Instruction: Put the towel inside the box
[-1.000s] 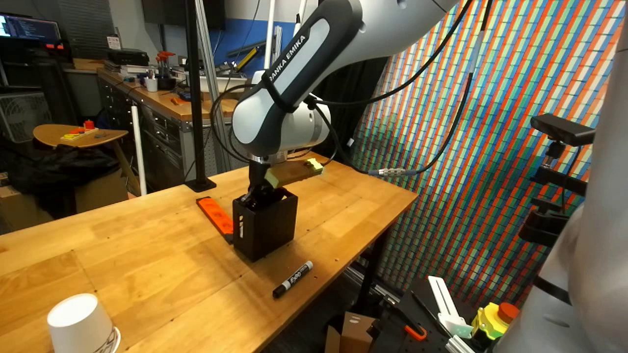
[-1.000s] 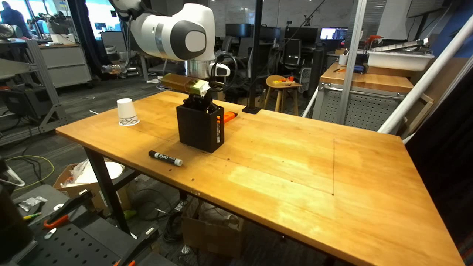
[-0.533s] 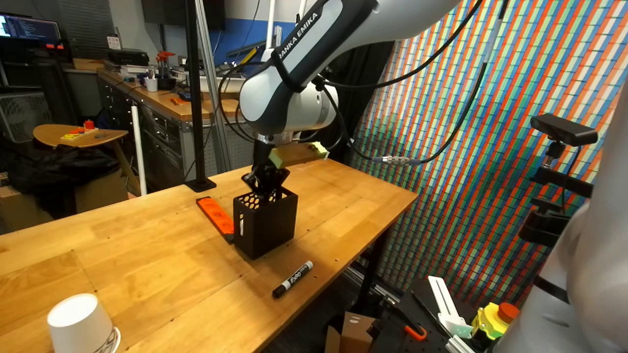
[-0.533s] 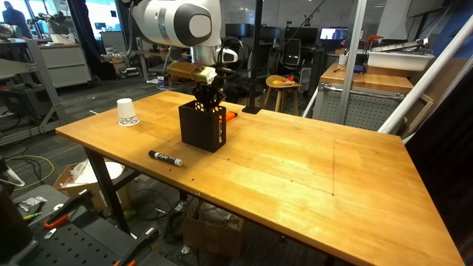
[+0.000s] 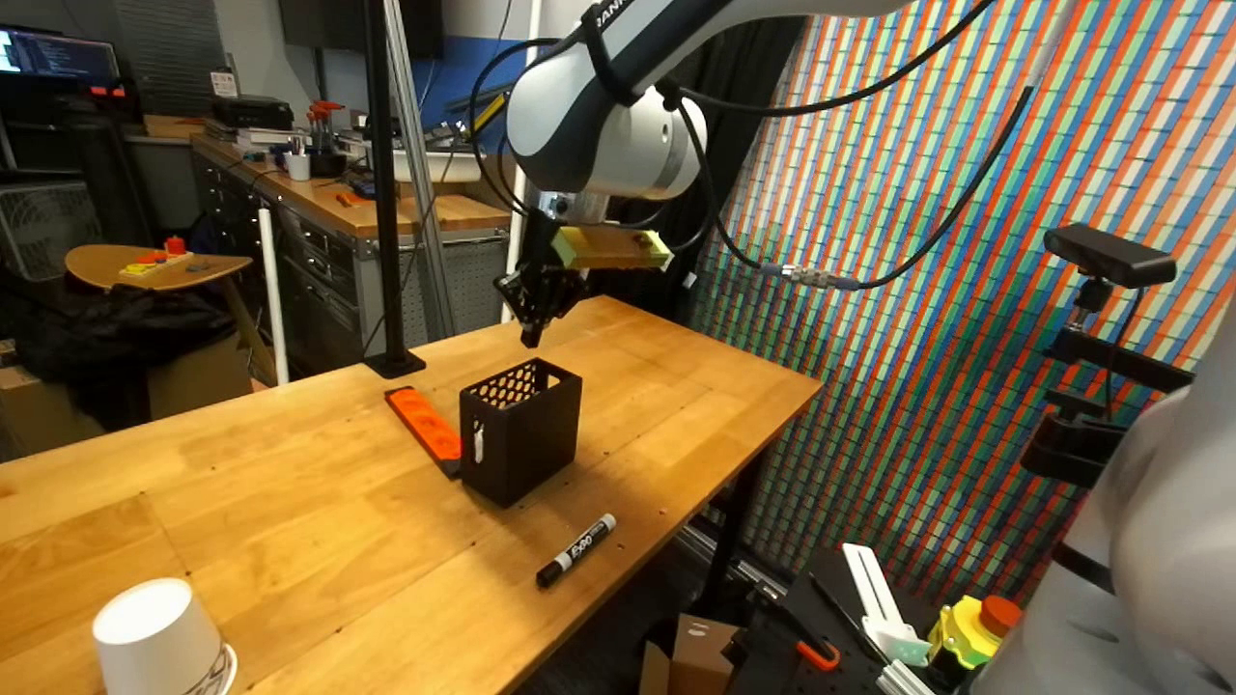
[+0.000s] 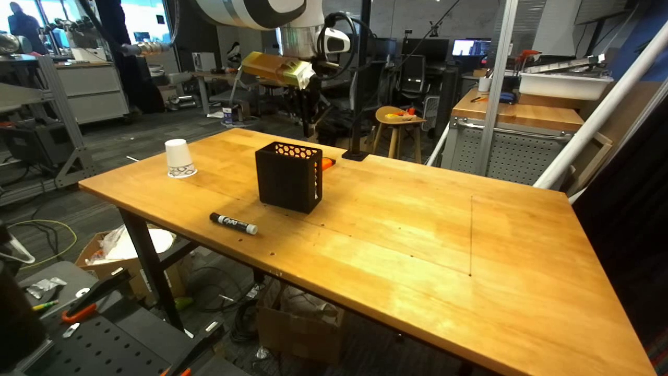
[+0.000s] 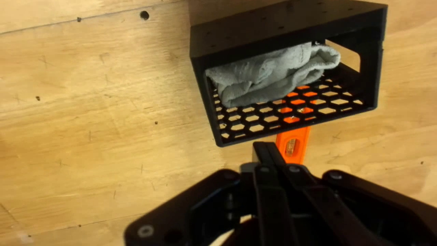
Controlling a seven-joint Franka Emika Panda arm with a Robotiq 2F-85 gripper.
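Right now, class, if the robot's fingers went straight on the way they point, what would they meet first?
Probably the black box, at the top of its perforated wall; depth is unclear, so the fingers might just miss it.

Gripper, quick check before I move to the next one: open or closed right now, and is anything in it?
Gripper: closed, holding nothing; the towel lies inside the box, apart from it.

Robotics lab, part workshop: a robot arm (image 5: 618, 145) hangs over a wooden table (image 6: 407, 230); bracket-mounted camera (image 5: 1109, 255), red push button (image 5: 1000, 615) on yellow housing (image 5: 956, 632), pegboard-sided workbench (image 6: 522, 151), lit monitor (image 6: 471, 47) and office chair (image 6: 414, 73)
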